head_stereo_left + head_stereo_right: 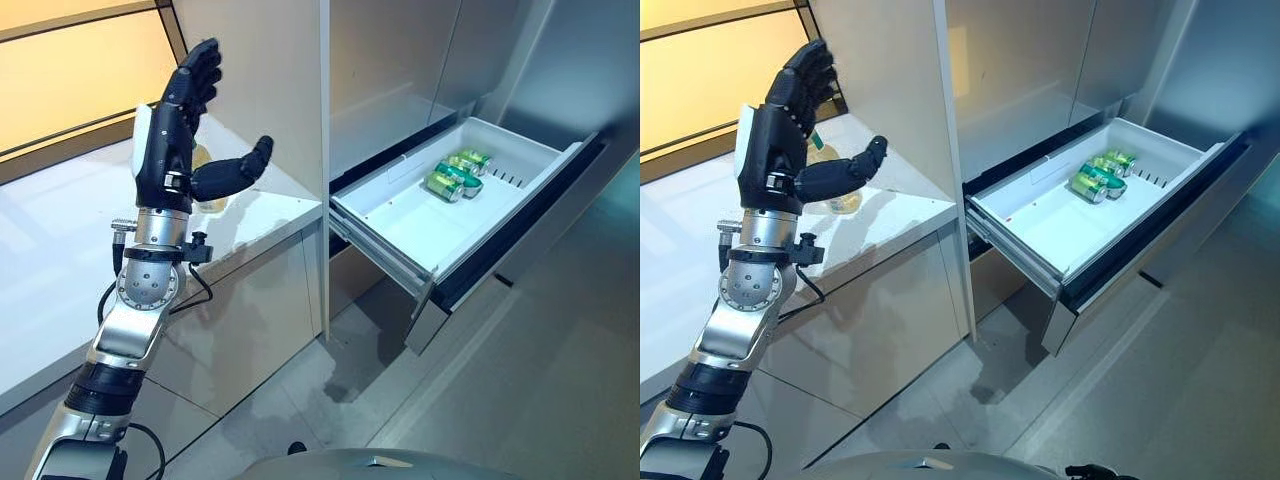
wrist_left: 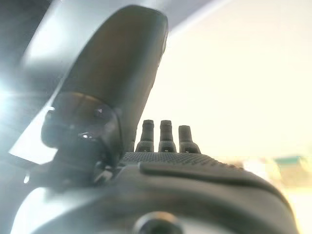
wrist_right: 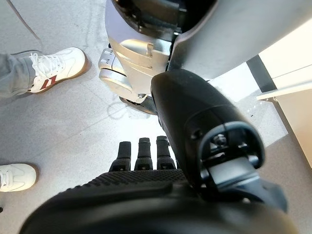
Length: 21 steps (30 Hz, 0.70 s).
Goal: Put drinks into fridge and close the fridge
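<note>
Meanwhile, left hand [image 1: 170, 130] hovers open above counter edge [image 1: 285, 225].

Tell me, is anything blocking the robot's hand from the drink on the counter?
Nothing visible does. The open left hand is raised just in front of the bottle on the white counter, thumb and fingers spread. Beyond, the fridge drawer stands open, holding green cans.

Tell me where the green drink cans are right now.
The green drink cans lie on their sides in the open white fridge drawer, toward its back right, in both eye views; no robot hand touches them.
</note>
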{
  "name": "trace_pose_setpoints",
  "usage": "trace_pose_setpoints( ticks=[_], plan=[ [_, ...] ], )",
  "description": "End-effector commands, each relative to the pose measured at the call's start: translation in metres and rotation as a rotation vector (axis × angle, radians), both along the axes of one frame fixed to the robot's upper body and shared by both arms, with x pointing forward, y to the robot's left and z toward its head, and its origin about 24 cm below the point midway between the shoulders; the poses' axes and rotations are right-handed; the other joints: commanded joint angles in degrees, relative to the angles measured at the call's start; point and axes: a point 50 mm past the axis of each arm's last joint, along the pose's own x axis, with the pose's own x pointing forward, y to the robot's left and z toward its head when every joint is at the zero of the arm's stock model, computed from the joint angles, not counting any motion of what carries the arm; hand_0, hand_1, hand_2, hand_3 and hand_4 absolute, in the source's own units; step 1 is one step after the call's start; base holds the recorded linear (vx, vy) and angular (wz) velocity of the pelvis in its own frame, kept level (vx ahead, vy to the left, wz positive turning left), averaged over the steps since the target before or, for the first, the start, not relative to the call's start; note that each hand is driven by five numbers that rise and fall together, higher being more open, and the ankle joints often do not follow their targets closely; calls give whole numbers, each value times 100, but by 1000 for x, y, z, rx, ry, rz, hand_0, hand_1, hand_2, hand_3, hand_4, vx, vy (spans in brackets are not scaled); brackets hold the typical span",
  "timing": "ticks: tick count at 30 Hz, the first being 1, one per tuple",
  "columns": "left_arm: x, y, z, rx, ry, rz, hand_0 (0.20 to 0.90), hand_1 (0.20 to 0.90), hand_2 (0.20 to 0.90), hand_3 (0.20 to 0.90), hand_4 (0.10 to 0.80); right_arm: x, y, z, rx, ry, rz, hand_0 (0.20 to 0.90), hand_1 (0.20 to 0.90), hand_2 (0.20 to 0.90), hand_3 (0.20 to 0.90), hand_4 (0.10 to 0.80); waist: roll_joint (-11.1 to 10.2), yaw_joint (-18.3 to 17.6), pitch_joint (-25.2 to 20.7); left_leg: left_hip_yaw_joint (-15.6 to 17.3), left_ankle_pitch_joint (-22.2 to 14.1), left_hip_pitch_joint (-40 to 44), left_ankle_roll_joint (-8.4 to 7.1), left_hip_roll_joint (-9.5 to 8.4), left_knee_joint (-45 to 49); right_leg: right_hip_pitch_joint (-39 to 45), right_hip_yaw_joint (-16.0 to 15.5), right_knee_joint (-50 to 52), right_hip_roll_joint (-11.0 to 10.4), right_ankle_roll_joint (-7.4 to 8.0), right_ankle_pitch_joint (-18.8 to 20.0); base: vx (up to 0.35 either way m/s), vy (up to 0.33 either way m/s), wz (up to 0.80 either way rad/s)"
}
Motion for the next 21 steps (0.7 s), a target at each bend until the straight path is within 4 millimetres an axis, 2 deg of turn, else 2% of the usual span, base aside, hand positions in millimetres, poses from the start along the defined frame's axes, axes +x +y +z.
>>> trace_pose_setpoints(
  ticks=[1,5,11,16,21],
  plan=[
    [8,20,58,12,-225,141,900,900,900,900,800,13,20,-3,69,-33,-8,900,900,900,900,800,-50,6,-106,-365,-932,255,-46,-77,37,-145,275,116,-62,443,-172,0,0,0],
    [15,35,54,-7,-175,238,900,900,900,900,800,13,20,-3,66,-31,-6,900,900,900,900,800,-40,-15,-127,-347,-934,260,-50,-75,37,-145,284,119,-60,442,-184,0,0,0],
    [17,43,55,-40,-192,338,900,900,900,900,800,14,21,-3,65,-26,-6,900,900,900,900,800,-41,-37,-156,-345,-940,271,-59,-70,37,-146,297,122,-56,444,-189,10,-1,0],
    [15,46,58,-70,-236,357,900,900,900,900,800,14,21,-4,67,-22,-6,900,900,900,900,800,-52,-46,-166,-333,-946,285,-64,-66,43,-137,298,128,-58,442,-189,0,0,0],
    [17,48,49,-86,-196,386,900,900,900,900,800,13,23,-4,67,-17,-1,900,900,900,900,800,-58,-62,-168,-347,-951,301,-69,-69,45,-135,313,137,-54,438,-190,6,0,0]
  ],
)
